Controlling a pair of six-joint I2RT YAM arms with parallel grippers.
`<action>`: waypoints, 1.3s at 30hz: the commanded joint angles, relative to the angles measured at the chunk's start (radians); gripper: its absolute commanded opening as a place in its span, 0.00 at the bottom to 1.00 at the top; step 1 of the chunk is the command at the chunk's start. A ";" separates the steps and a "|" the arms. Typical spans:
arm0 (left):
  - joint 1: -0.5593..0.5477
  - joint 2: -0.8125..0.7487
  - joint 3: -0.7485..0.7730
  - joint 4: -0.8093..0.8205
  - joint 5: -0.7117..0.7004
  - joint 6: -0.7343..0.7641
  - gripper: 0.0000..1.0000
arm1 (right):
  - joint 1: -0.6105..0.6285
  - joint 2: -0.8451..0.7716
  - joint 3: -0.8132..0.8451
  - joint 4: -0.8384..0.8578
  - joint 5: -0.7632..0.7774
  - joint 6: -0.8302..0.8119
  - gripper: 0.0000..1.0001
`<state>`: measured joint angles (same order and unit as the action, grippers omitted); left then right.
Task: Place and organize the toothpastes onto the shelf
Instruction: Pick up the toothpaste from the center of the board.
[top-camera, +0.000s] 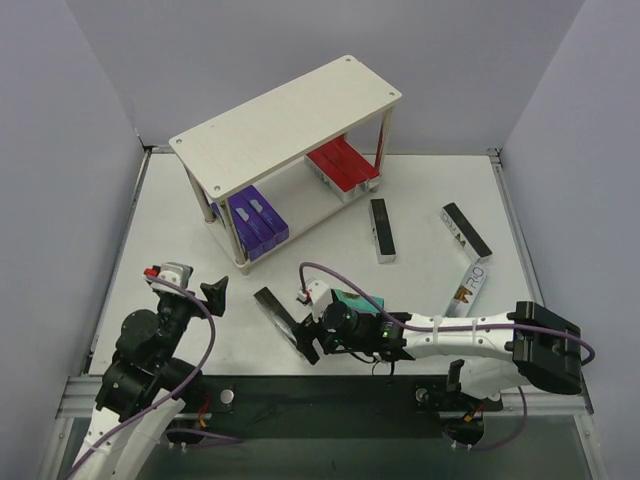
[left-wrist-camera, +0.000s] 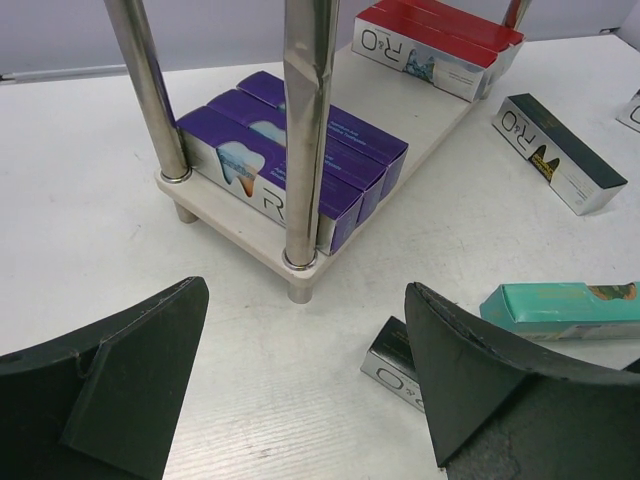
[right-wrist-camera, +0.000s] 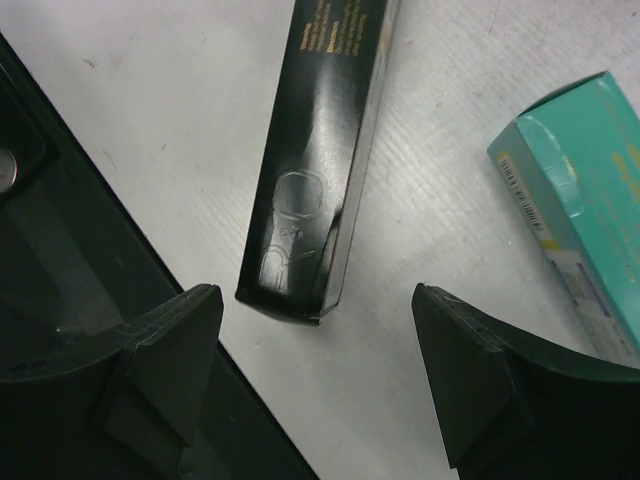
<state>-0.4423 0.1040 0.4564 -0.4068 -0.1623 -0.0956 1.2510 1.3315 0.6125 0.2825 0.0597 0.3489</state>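
A glossy black toothpaste carton (right-wrist-camera: 320, 170) lies flat on the white table (top-camera: 180, 250). Its near end is just ahead of the right gripper (right-wrist-camera: 318, 330), whose jaws stand wide on either side without touching it. Just beside it lies a teal carton (right-wrist-camera: 585, 200), cut off by the wrist view's edge and half hidden under the arm from above. The dark front strip (right-wrist-camera: 90, 280) of the table runs close by the black carton's end.

Further out, purple cartons (left-wrist-camera: 290, 150) and red cartons (left-wrist-camera: 430, 40) sit at opposite ends of the lower board of the pale wooden two-tier shelf (top-camera: 290, 115), with bare board between them. Right of the shelf a second black carton (top-camera: 382, 230), a third black carton (top-camera: 466, 230) and a pale carton with an orange mark (top-camera: 468, 290) lie loose and apart. The left gripper (left-wrist-camera: 305, 330) hangs wide and empty, facing a metal shelf leg (left-wrist-camera: 310, 130).
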 joint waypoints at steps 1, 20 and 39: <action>0.013 -0.015 0.013 0.031 -0.031 0.005 0.91 | 0.074 0.015 -0.014 0.043 0.114 -0.011 0.78; 0.016 -0.007 0.010 0.033 -0.046 -0.007 0.90 | 0.168 0.325 0.018 0.225 0.276 -0.041 0.57; 0.017 0.000 0.010 0.036 -0.025 -0.001 0.90 | 0.159 -0.173 0.075 -0.216 0.221 -0.208 0.22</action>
<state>-0.4313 0.0994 0.4564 -0.4068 -0.1978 -0.0963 1.4151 1.3426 0.6109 0.2752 0.2726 0.1925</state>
